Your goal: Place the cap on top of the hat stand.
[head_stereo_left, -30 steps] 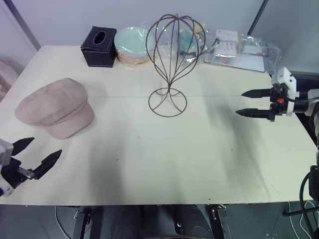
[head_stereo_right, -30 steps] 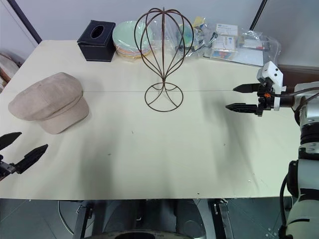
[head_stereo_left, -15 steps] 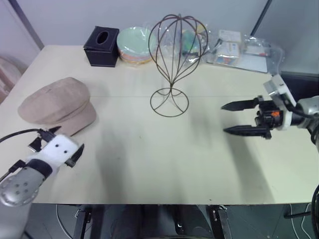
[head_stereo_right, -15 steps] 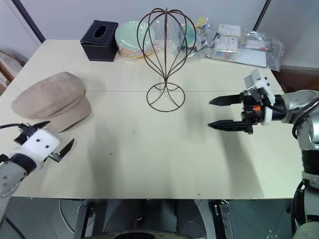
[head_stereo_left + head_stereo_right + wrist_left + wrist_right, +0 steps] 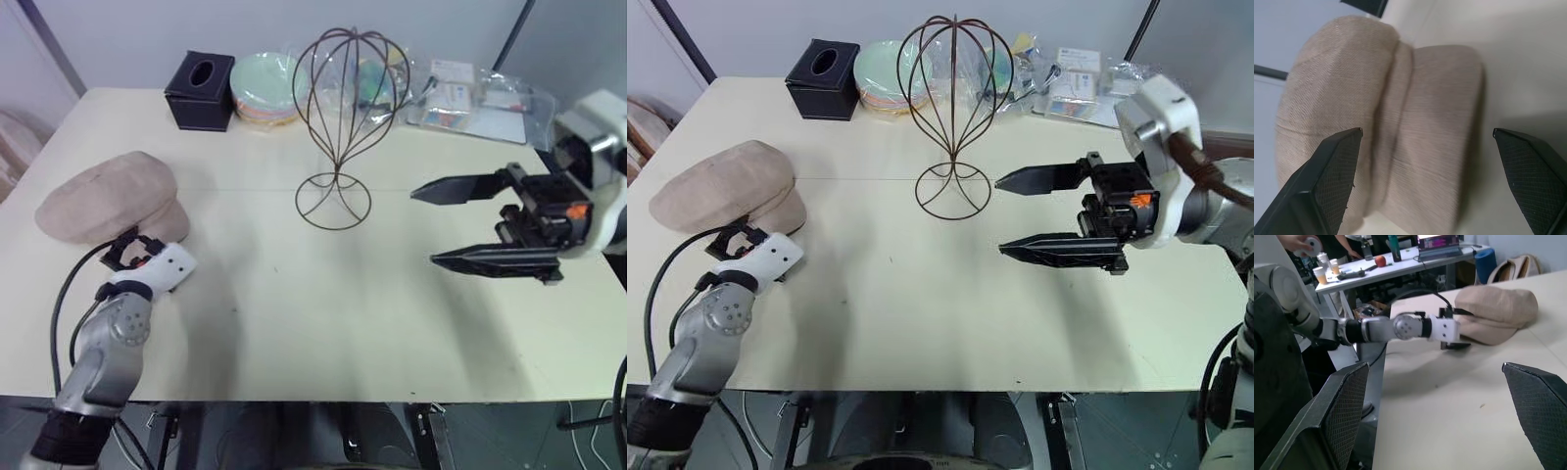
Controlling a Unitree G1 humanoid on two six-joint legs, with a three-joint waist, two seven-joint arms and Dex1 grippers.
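Beige table (image 5: 323, 323), grey wall behind. Cap (image 5: 103, 196) flat on table's left side, brim twd L gripper (image 5: 132, 250), whose fingers spread either side of brim – likely lining up grasp. Hat stand (image 5: 343, 117) upright mid-table, bare. R gripper (image 5: 470, 223) spread, empty, hovering right of stand. Tissue box (image 5: 201, 90), plates (image 5: 265, 86) at back.

Left arm: silver-grey metal forearm with a rounded joint housing dotted with small screw holes, a white boxy wrist block, a black cable looping alongside. Left claw (image 5: 737, 237): short black parts by the cap (image 5: 725, 186).

Right arm: white rounded housing, grey segment behind, black bracket with an orange mark. Right claw (image 5: 1011, 214): two long, tapered black fingers (image 5: 1038, 178), inner faces cross-hatched.
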